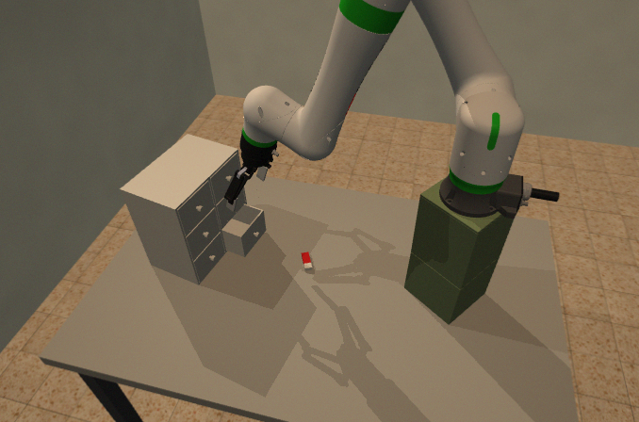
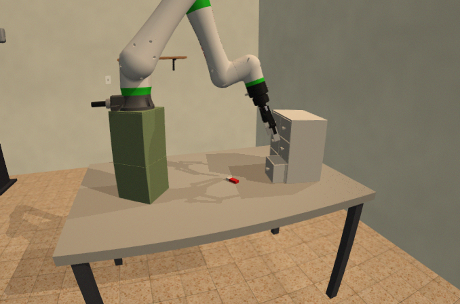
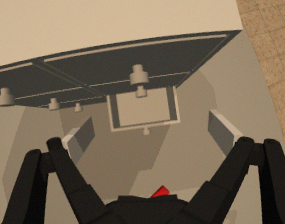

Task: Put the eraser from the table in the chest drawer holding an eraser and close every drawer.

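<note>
The grey chest (image 1: 181, 164) (image 2: 305, 150) (image 3: 118, 20) stands upright on the table, with two columns of three drawers. Its bottom right drawer (image 1: 236, 243) (image 2: 279, 174) (image 3: 128, 128) is pulled partly out; the other drawers look pushed in. The visible part of its floor is bare; its rear is hidden. The red and white eraser (image 1: 306, 261) (image 2: 233, 180) (image 3: 161, 191) lies on the table in front of the chest, partly hidden by the gripper in the wrist view. My gripper (image 1: 246, 188) (image 2: 271, 132) (image 3: 149, 123) is wide open and empty, tilted, close before the chest's front and above the open drawer.
The green pedestal (image 1: 445, 264) (image 2: 130, 143) carries the arm's base on the table (image 1: 380, 323) (image 2: 201, 218), across from the chest. Small knobs stick out of the drawer fronts, one upper knob (image 3: 139, 75) close ahead in the wrist view. A wall stands behind the chest.
</note>
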`<state>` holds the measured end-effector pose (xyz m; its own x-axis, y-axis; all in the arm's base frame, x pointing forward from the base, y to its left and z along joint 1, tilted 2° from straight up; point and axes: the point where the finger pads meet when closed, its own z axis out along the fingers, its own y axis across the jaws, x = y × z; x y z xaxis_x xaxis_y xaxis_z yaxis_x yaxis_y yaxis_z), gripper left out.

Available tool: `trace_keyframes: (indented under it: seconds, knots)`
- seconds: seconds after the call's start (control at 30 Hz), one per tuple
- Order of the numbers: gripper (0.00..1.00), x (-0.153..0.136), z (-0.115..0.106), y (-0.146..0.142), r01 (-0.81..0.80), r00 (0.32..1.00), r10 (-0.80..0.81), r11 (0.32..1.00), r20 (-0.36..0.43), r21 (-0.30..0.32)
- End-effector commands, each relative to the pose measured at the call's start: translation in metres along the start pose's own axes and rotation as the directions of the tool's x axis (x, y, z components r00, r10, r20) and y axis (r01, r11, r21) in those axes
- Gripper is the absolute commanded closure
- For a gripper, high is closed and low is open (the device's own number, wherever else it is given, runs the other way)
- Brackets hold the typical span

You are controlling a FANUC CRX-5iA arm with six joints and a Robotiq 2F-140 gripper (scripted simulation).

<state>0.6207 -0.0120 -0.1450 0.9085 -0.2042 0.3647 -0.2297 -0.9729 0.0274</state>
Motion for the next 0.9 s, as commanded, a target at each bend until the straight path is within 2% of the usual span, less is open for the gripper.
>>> trace_keyframes:
  seconds: [0.0, 0.87]
  knots:
    - [0.00, -0.0039, 0.0071, 0.0002, -0.002, 1.000, 0.002, 1.000, -0.015, -0.001]
    - [0.00, -0.0027, 0.0134, -0.0001, -0.006, 0.999, 0.005, 1.000, -0.032, -0.004]
